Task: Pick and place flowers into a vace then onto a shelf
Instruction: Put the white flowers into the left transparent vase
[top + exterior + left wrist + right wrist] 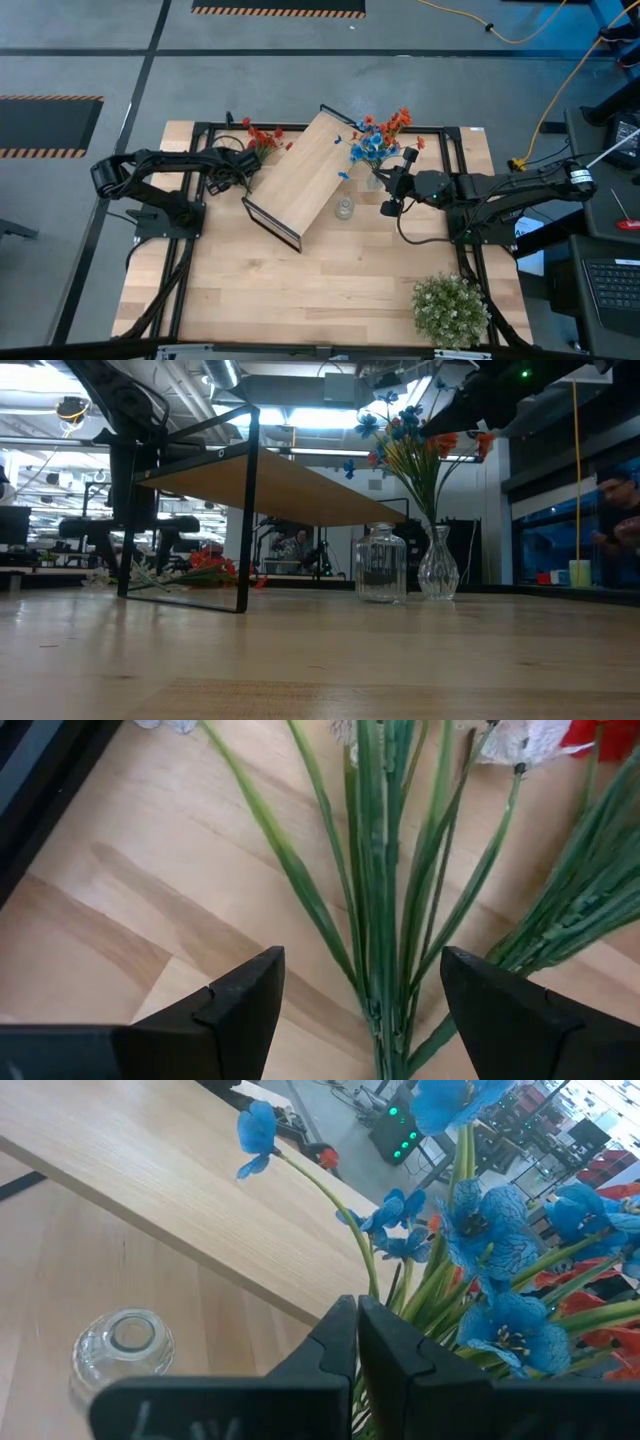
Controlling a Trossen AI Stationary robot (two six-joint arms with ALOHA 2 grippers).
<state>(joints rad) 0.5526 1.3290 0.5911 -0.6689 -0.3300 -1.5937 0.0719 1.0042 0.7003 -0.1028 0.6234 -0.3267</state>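
From overhead, the left gripper (243, 172) is lying lost among dark cables. The shelf (270, 485) is hiding part of the red flowers (205, 568) behind it. The right gripper's (357, 1342) body is covering the blue flowers' (480, 1240) lower stems.

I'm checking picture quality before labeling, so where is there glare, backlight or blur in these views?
Low view: bright ceiling lights behind leave the shelf underside and frame dark, and the near table is soft. Left wrist view: green stems look slightly blurred, the end effector dark and open. Right wrist view: blue flowers sharp, room behind blurred. High view: evenly lit.
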